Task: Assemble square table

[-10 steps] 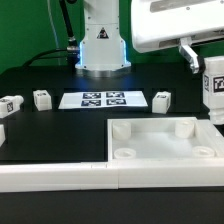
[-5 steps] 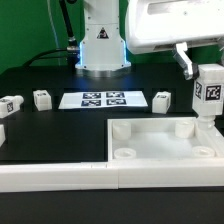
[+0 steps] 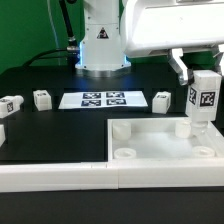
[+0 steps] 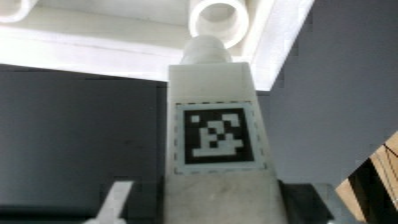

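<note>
- Since the earlier frame, the leg point(image 3: 203, 97) in my gripper point(image 3: 200, 72) has moved in over the top point(image 3: 112, 140) and a little lower.
- It now stands upright just above the near right socket of the top. I cannot tell if they already touch.
- My jaws pinch the leg by its upper part; in the wrist view its tip points at the socket ring.
- I judge the alignment is nearly done, so what remains is to lower the leg in and screw it.
- The top has not shifted and all its sockets are empty. The loose legs point(image 3: 162, 99) lie beyond the top as before.
</note>
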